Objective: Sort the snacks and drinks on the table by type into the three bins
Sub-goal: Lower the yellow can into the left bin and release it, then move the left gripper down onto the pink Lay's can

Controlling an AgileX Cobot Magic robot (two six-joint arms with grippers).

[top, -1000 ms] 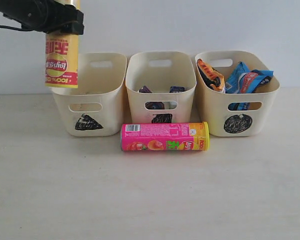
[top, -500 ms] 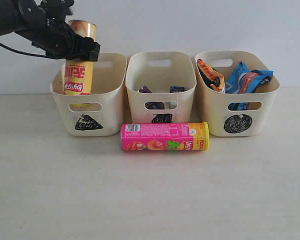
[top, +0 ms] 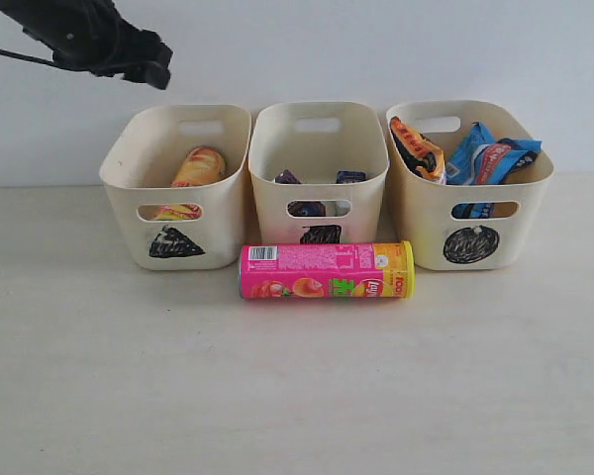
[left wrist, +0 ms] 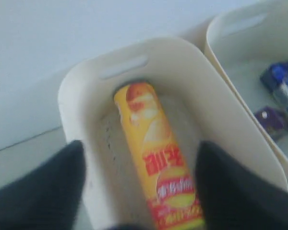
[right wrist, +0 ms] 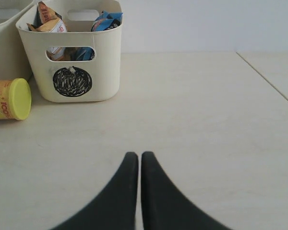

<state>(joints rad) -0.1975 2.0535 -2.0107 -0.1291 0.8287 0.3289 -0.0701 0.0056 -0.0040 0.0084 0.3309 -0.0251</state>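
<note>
The yellow chip tube (top: 198, 166) (left wrist: 156, 158) lies tilted inside the triangle bin (top: 178, 188) (left wrist: 72, 91). High above that bin my left gripper (top: 153, 71) (left wrist: 140, 148) is open, its dark fingers (left wrist: 53, 182) wide apart on either side of the tube and clear of it. The pink chip tube (top: 325, 270) lies on its side on the table (top: 297, 376) before the square bin (top: 319, 173), which holds small dark purple boxes (top: 307, 208) (left wrist: 273, 120). Orange-brown and blue packets (top: 475, 153) fill the circle bin (top: 470, 188) (right wrist: 72, 52). My right gripper (right wrist: 139, 155) is shut well above bare table.
A pale wall rises right behind the three bins. In the right wrist view the yellow lid end of the pink tube (right wrist: 12, 99) lies beside the circle bin, and a table edge (right wrist: 266, 79) runs off to one side.
The left gripper lowered the yellow tube into the triangle bin, let it go and rose upward to the left. The tube now rests leaning inside the bin. The pink tube has not moved.
</note>
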